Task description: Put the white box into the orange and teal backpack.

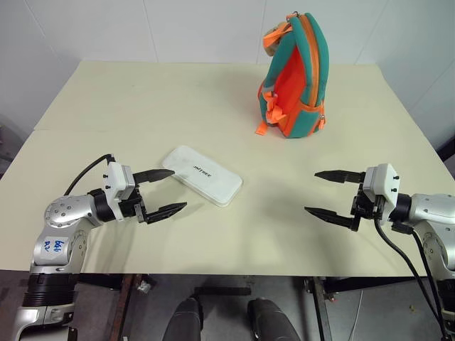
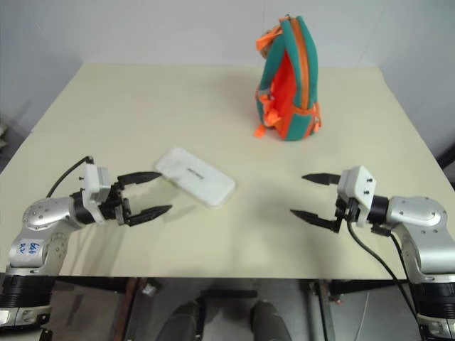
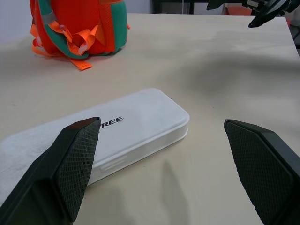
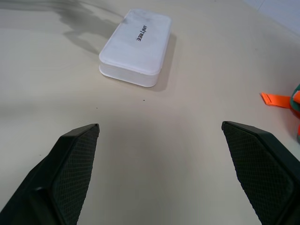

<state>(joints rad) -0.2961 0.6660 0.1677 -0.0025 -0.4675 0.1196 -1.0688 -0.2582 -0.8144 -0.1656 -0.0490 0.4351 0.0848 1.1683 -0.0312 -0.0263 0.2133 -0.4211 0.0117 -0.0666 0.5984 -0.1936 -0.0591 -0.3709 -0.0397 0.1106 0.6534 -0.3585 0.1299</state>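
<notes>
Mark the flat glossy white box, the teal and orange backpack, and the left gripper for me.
flat glossy white box (image 1: 202,175): left eye view, middle of its lid.
teal and orange backpack (image 1: 298,82): left eye view, orange side panel.
left gripper (image 1: 173,190): left eye view, midway between its fingertips.

The flat, glossy white rectangular box with rounded corners carries small dark lettering on its lid that reads "UNITREE" in the right wrist view. In the left wrist view, a black finger covers its start, leaving "REE".

Pale cream table against a white wall; dark floor beneath
</notes>
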